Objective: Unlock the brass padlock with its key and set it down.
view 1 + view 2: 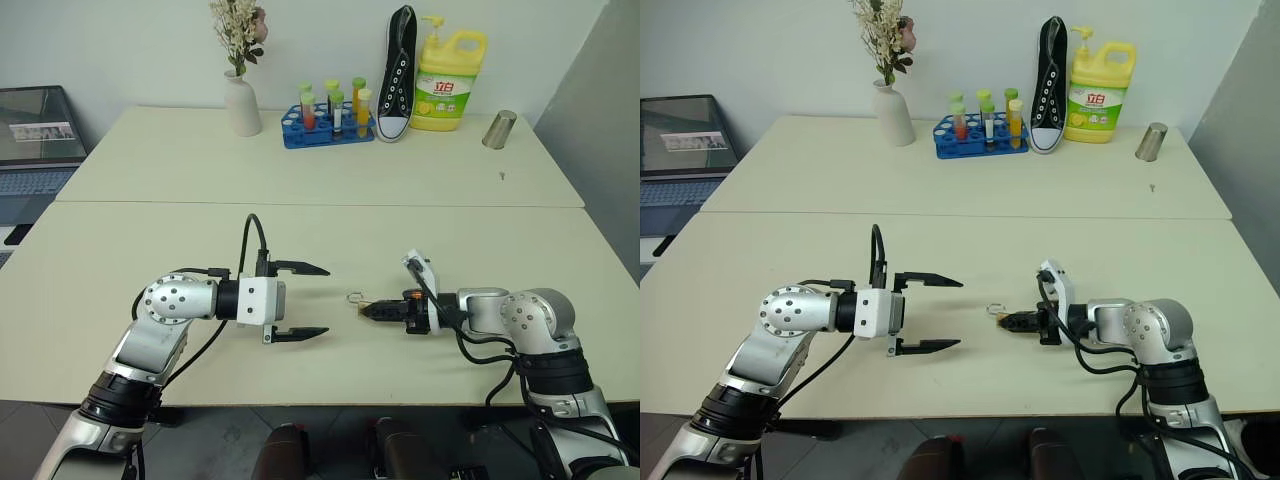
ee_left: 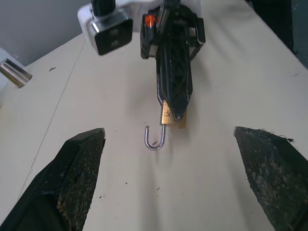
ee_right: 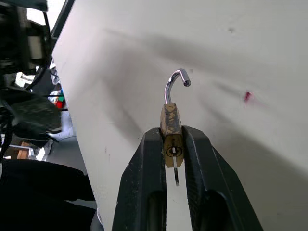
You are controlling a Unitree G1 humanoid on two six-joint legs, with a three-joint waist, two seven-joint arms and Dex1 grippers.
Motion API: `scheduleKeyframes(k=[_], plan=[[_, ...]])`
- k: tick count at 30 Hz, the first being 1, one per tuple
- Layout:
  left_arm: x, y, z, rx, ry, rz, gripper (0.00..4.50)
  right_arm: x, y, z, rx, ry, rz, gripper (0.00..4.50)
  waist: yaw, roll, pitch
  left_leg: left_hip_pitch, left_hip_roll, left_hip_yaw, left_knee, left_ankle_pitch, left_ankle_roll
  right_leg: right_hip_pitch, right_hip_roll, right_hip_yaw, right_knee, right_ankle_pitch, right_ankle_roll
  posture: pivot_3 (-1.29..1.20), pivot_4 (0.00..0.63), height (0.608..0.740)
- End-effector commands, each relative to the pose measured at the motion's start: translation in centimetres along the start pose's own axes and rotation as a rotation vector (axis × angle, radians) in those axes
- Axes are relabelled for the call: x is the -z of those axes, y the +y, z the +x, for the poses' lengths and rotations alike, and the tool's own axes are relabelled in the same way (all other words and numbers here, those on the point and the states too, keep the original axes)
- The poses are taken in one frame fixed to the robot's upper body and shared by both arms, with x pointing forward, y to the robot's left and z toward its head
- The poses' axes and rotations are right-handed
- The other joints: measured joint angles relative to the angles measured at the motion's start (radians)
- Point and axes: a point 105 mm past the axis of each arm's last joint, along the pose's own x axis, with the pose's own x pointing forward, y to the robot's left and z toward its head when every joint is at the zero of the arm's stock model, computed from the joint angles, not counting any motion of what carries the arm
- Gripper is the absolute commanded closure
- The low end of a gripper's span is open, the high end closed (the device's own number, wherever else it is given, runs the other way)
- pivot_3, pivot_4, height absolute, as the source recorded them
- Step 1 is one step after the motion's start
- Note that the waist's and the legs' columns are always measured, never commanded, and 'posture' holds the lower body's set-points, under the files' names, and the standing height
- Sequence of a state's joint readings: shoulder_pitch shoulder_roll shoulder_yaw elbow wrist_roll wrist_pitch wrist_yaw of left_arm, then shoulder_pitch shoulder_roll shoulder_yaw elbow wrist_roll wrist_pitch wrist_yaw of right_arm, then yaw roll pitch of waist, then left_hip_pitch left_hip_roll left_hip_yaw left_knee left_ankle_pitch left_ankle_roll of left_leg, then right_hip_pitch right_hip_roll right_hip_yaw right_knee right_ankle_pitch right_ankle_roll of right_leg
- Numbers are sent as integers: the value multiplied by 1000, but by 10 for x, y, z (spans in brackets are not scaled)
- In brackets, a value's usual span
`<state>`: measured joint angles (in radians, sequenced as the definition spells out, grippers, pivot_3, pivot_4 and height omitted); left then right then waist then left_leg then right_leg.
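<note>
The left gripper (image 1: 305, 301) hovers over the near desk (image 1: 300, 220) with jaws spread wide (nothing between them). To its right the brass padlock (image 1: 362, 303), shackle swung open, is pinched by the right gripper (image 1: 368, 310).

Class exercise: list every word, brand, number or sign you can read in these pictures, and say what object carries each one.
Yellow detergent bottle: its label shows a red mark with two large Chinese characters, seemingly "立白"; the smaller print is too small to read.
Laptop screen: a pale strip of content, too blurred to read.
Brass padlock: faint stamped marks, not legible.
Nothing else carries readable text.
</note>
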<state>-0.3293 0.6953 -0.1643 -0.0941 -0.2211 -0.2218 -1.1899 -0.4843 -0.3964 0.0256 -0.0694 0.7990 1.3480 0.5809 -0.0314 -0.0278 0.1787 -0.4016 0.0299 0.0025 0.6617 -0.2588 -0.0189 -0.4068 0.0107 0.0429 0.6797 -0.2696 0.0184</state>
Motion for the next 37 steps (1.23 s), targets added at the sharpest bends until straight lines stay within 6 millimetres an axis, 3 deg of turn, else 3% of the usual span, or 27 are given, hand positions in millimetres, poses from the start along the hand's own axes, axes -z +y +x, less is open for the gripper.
scheduleKeyframes(k=[1, 5, 6, 10, 13, 16, 17, 21, 30, 37], plan=[[-11, 1, 2, 4, -26, 35, 0, -5, 1, -3, 7, 0, -14, 4332, 0, 0, 0, 0, 0, 0, 0, 0, 0, 0, 1, 0, 0, 0, 0, 0, 150, 740], [-10, -7, 2, 29, -18, 36, 0, -5, -6, -4, 31, 11, 18, 4332, 0, 0, 0, 0, 0, 0, 0, 0, 0, 0, 1, 1, 0, 0, 0, 0, 150, 740], [-10, -8, 2, 31, -19, 35, 0, -5, -7, -4, 34, 13, 26, 3531, -1, 0, 0, 0, 0, 0, 0, 0, 0, 0, 1, 1, 0, 0, 0, 0, 150, 740], [-10, -11, 5, 28, -28, 34, 0, -2, -16, -14, 72, 31, 19, 2274, -1, 0, 0, 0, 0, 0, 0, 0, 0, 0, 1, 0, 0, 0, 0, 0, 150, 740], [-7, -9, 5, 8, -18, -15, 0, -2, -24, -34, 127, 33, -1, 1249, 6, 0, 0, 0, 0, 0, 0, 0, 0, 0, 1, 0, 0, 0, 0, 0, 150, 740], [-3, -7, 6, -29, -11, -130, 0, 6, -30, -52, 203, 64, -143, 191, 12, 0, 0, 0, -1, 0, 1, 0, 0, 1, 0, 0, -1, 0, 1, 0, 150, 740], [-1, -6, 7, -41, -7, -175, 0, 11, -28, -56, 207, 77, -213, 20, 13, 0, 0, 0, -1, 0, 1, 0, 0, 2, -1, -1, -1, 0, 1, 0, 150, 740], [7, -10, 5, -46, 61, -296, 0, 24, -16, -66, 187, 100, -456, 20, 9, -1, 0, 0, -1, 0, 0, 0, 0, 1, -1, -1, -2, -1, 2, 0, 150, 740], [10, -14, -3, 17, 100, -309, 0, 5, 26, -80, 118, -77, -780, 20, 0, 0, 1, 1, 1, 0, 0, 0, 0, 1, 2, 0, -1, -1, 2, 0, 150, 740], [6, -15, -2, 57, 55, -313, 0, 10, 19, -90, 173, 2, -872, 20, 2, 0, 1, 1, 0, 1, 0, 0, 0, 1, 1, 0, -1, -1, 2, 0, 150, 740]])
